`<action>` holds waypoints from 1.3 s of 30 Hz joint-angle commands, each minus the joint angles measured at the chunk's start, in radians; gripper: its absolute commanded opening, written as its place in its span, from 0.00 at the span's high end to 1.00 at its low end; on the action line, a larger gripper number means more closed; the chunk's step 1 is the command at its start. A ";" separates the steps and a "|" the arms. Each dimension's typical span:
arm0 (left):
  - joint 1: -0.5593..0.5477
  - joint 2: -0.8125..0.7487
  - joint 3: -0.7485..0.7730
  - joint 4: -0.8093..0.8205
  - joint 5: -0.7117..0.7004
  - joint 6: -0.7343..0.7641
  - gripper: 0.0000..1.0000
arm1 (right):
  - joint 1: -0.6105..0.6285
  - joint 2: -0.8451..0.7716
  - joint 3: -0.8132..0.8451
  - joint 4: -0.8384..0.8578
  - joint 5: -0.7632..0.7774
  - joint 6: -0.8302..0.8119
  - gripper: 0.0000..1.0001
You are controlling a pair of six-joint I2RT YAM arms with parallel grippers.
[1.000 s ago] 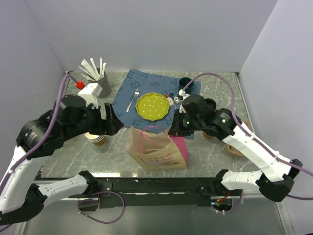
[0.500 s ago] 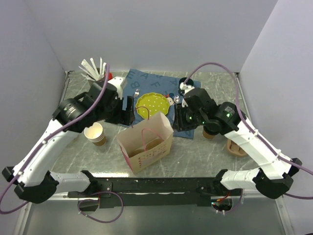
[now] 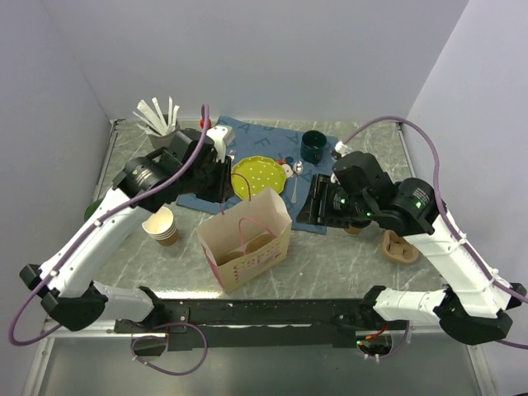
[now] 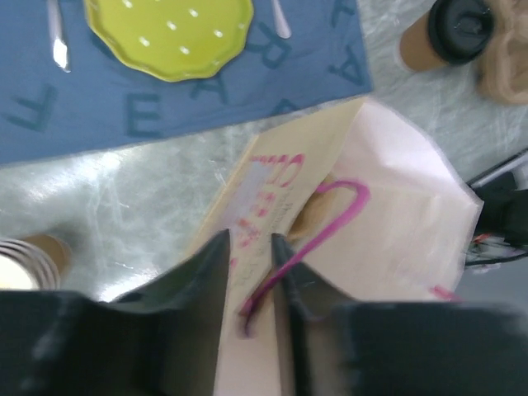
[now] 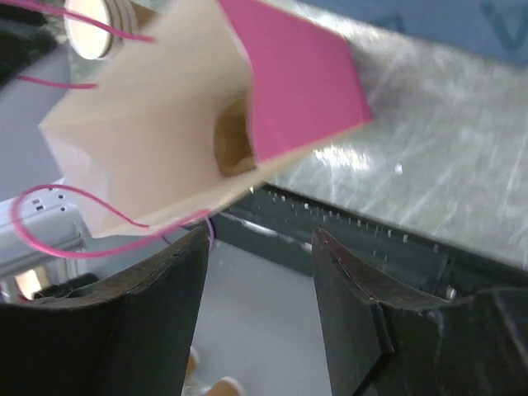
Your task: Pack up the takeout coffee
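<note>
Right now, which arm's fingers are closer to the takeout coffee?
Right. The right fingers hang beside the takeout coffee, between it and the paper bag. The left fingers are at the bag's pink handle, on the side away from the cup.

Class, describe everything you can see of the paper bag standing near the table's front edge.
The paper bag is cream, with pink printing on its front, a pink side panel and thin pink cord handles. It stands upright, mouth open, on the marble table, at the near edge of the blue placemat. The jaws of the left gripper straddle its rim and one handle; whether they pinch it is unclear. The jaws of the right gripper are open, clear of it.
</note>
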 commanded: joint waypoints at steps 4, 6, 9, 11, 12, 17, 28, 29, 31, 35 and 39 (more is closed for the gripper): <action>-0.001 -0.043 0.051 -0.109 0.057 -0.292 0.92 | -0.004 -0.018 -0.030 0.017 0.085 0.173 0.37; -0.003 -0.066 0.042 -0.120 0.042 -0.400 0.99 | -0.004 -0.010 -0.053 0.065 0.068 0.196 0.38; -0.009 -0.124 0.014 -0.098 -0.028 -0.536 0.99 | -0.004 0.020 -0.056 0.128 0.028 0.203 0.38; -0.009 -0.170 -0.021 -0.065 -0.052 -0.603 0.99 | -0.005 0.039 -0.037 0.131 0.016 0.216 0.39; -0.009 -0.187 -0.038 -0.043 -0.053 -0.657 0.99 | -0.004 0.049 -0.031 0.128 0.012 0.223 0.39; -0.015 -0.259 -0.146 0.000 -0.047 -0.742 0.99 | -0.002 0.073 -0.031 0.129 0.012 0.242 0.39; -0.020 -0.317 -0.212 0.023 -0.059 -0.771 0.94 | 0.062 0.039 -0.086 0.272 -0.093 0.145 0.39; -0.021 -0.316 -0.212 0.024 -0.058 -0.768 0.94 | 0.062 0.030 -0.132 0.313 -0.131 0.134 0.39; -0.021 -0.313 -0.205 0.024 -0.066 -0.765 0.95 | 0.062 0.007 -0.166 0.350 -0.158 0.101 0.39; -0.021 -0.301 -0.186 0.023 -0.082 -0.754 0.94 | 0.060 -0.018 -0.215 0.404 -0.195 0.036 0.39; -0.021 -0.296 -0.176 0.032 -0.090 -0.749 0.95 | 0.071 -0.039 -0.321 0.469 -0.245 0.041 0.37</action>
